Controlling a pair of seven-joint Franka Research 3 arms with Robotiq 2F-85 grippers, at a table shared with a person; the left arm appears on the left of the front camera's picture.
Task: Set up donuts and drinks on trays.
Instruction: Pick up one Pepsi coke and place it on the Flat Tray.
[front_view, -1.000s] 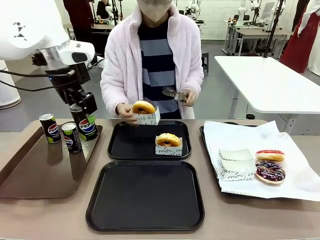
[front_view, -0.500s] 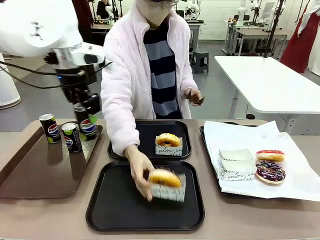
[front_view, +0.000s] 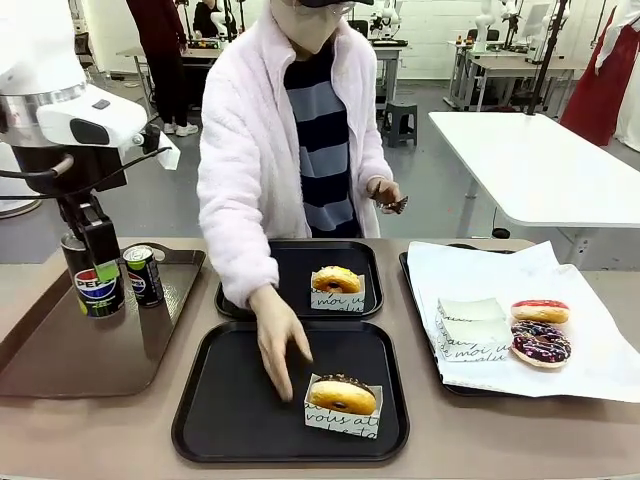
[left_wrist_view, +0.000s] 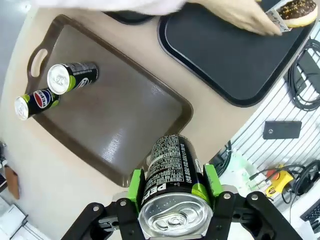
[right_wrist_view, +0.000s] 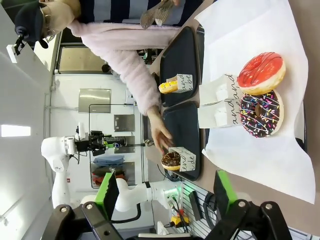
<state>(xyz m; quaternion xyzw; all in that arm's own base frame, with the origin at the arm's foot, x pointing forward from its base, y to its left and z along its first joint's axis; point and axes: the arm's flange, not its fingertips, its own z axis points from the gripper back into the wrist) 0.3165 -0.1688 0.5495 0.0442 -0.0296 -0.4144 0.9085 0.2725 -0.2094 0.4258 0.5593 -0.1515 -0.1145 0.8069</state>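
My left gripper (left_wrist_view: 172, 181) clamps a black can (left_wrist_view: 169, 162) marked PEPSI over the brown tray (left_wrist_view: 125, 125). Just past my fingers stand two more Pepsi cans (left_wrist_view: 72, 77). Farther off, a person's hand (left_wrist_view: 240, 17) rests on a black tray (left_wrist_view: 225, 65) beside a sleeved donut (left_wrist_view: 295, 11). Carrying across now, I could strike that hand. The sleeve's script is partly legible.
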